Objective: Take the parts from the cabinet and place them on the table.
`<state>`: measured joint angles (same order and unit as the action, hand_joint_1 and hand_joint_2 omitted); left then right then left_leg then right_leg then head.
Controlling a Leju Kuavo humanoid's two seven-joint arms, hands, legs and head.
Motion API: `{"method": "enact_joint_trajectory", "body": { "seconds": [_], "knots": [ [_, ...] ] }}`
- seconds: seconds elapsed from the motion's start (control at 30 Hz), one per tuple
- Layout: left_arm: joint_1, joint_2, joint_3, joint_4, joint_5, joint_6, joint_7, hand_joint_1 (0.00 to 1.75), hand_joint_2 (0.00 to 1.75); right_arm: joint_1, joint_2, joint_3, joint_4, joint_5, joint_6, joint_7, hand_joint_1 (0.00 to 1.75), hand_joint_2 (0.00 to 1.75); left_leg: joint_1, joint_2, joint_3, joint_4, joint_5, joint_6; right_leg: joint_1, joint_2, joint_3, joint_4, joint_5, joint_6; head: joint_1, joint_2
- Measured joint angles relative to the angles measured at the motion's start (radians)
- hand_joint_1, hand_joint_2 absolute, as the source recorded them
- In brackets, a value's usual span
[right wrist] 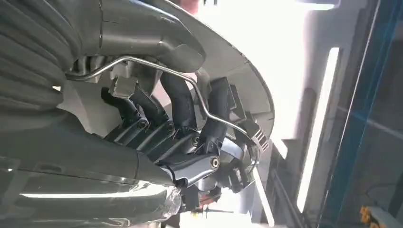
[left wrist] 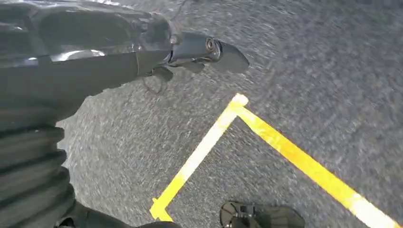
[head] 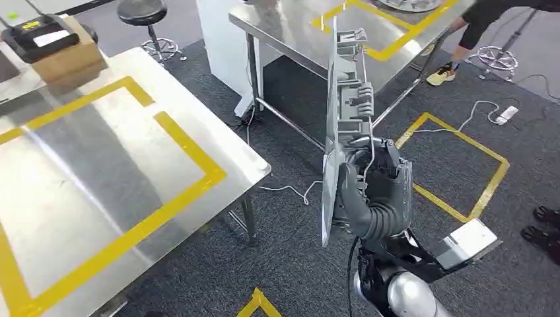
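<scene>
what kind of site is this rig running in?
Likely a robot test lab or workshop mock-up: stainless steel tables marked with yellow tape, taped squares on grey carpet, a power strip trailing across the floor. The right hand grips a long grey part.

Looks like a robotics test lab / workshop, not a home or office. Evidence: two stainless steel worktops, near one (head: 99, 172) and far one (head: 290, 30), both w/ yellow tape (head: 185, 198) marking out rectangular zones on top. Same yellow tape boxes on the floor (head: 462, 165), which is dark grey low-pile carpet (head: 290, 264). Loose white cable + power strip (head: 506, 115) lying on the carpet. Round black shop stool (head: 142, 12) by the worktops, cardboard box (head: 66, 56) w/ a black device on it at the near worktop's corner. A person's legs (head: 455, 59) nearby. Right wrist view: long strip ceiling lights (right wrist: 318, 128), industrial-type.
</scene>
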<state>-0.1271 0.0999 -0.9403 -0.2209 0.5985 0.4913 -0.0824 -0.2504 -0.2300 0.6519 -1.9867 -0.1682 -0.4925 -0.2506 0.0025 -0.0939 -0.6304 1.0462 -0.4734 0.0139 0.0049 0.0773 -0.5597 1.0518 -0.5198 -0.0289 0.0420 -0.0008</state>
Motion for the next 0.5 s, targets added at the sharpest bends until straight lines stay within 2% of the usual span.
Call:
{"method": "enact_joint_trajectory", "body": {
  "seconds": [0.03,0.1,0.13,0.17,0.2,0.23,0.27,0.3,0.33,0.37,0.4,0.43,0.47,0.5],
  "knots": [
    [-0.001,-0.002,0.0,0.0,0.0,0.0,0.0,0.0,1.75,0.001,0.0,0.0,0.0,0.0,0.001,0.0,1.64,1.75,-0.002,-0.015,-0.005,0.003,0.004,-0.006,-0.005,0.015,0.007,-0.015,0.001,-0.001,-0.005,0.0],
    [0.002,-0.002,0.0,0.0,0.0,0.0,0.001,0.0,1.75,-0.003,0.0,0.0,0.0,-0.001,0.004,0.0,1.64,1.75,0.008,-0.036,-0.015,-0.001,0.012,-0.018,0.002,-0.005,0.011,-0.021,-0.003,0.0,0.003,0.0],
    [0.005,-0.002,0.0,0.0,0.0,0.0,0.001,0.0,1.75,-0.007,-0.001,0.0,0.0,-0.001,0.006,0.0,1.64,1.75,0.009,-0.05,-0.018,-0.006,0.019,-0.028,0.003,-0.018,0.015,-0.032,-0.003,-0.001,0.008,0.0],
    [0.006,-0.001,0.0,0.0,0.0,0.0,0.002,0.0,1.75,-0.009,0.001,0.0,0.0,-0.001,0.007,0.0,1.64,1.75,0.003,-0.047,-0.02,-0.007,0.019,-0.032,-0.009,-0.036,0.022,-0.057,0.009,0.004,0.007,0.0],
    [0.008,0.0,0.0,0.0,0.0,0.0,0.001,0.0,1.75,-0.01,0.003,0.002,0.0,-0.001,0.008,0.0,1.64,1.75,-0.007,0.052,-0.03,0.01,-0.003,-0.033,-0.007,-0.049,0.028,-0.07,0.017,0.004,0.002,0.0],
    [0.004,0.001,0.0,0.0,0.0,0.0,0.001,0.0,1.75,-0.01,0.003,0.002,-0.001,-0.001,0.008,0.0,1.64,1.75,-0.004,0.092,-0.051,0.055,-0.038,-0.037,-0.005,-0.06,0.028,-0.074,0.021,-0.001,-0.012,0.0],
    [0.001,0.001,0.0,0.0,0.0,0.0,0.002,0.0,1.75,-0.009,0.002,0.002,-0.001,0.0,0.008,0.0,1.64,1.75,0.001,0.101,-0.081,0.121,-0.075,-0.044,-0.004,-0.074,0.027,-0.074,0.021,-0.001,-0.016,0.0],
    [0.0,0.001,0.0,0.0,0.0,0.0,0.001,0.0,1.75,-0.008,0.002,0.002,0.0,0.0,0.008,0.0,1.64,1.75,0.008,0.099,-0.115,0.199,-0.109,-0.05,-0.004,-0.09,0.027,-0.073,0.02,0.0,-0.021,0.0],
    [0.001,0.001,0.0,0.0,0.0,0.0,0.002,0.0,1.75,-0.007,0.003,0.002,0.001,-0.001,0.008,0.0,1.64,1.75,0.013,0.097,-0.141,0.259,-0.128,-0.057,-0.005,-0.106,0.026,-0.073,0.02,0.0,-0.027,0.0],
    [0.002,0.001,0.0,0.0,0.0,0.0,0.002,0.0,1.75,-0.007,0.002,0.002,0.004,-0.001,0.008,0.0,1.64,1.75,0.017,0.097,-0.144,0.271,-0.12,-0.064,-0.007,-0.121,0.027,-0.072,0.019,0.001,-0.033,0.0],
    [0.003,0.002,0.0,0.0,0.0,0.0,0.002,0.0,1.75,-0.007,0.003,0.003,0.007,-0.001,0.008,0.0,1.64,1.75,0.021,0.099,-0.124,0.236,-0.093,-0.069,-0.008,-0.134,0.027,-0.07,0.017,0.005,-0.037,0.0],
    [0.003,0.002,0.0,0.0,0.0,0.0,0.002,0.0,1.75,-0.008,0.003,0.003,0.008,-0.002,0.008,0.0,1.64,1.75,0.023,0.107,-0.082,0.165,-0.054,-0.074,-0.011,-0.146,0.027,-0.066,0.013,0.011,-0.042,0.0],
    [0.002,0.004,0.0,0.0,0.0,0.0,0.002,0.0,1.75,-0.008,0.003,0.003,0.008,-0.002,0.008,0.0,1.64,1.75,0.024,0.13,-0.029,0.074,-0.014,-0.077,-0.014,-0.157,0.027,-0.061,0.008,0.018,-0.045,0.0],
    [0.001,0.004,0.0,0.0,0.0,0.0,0.002,0.0,1.75,-0.008,0.003,0.003,0.008,-0.002,0.008,0.0,1.64,1.75,0.021,0.187,0.009,-0.007,-0.008,-0.081,-0.014,-0.168,0.028,-0.052,0.001,0.028,-0.05,0.0]
  ]
}}
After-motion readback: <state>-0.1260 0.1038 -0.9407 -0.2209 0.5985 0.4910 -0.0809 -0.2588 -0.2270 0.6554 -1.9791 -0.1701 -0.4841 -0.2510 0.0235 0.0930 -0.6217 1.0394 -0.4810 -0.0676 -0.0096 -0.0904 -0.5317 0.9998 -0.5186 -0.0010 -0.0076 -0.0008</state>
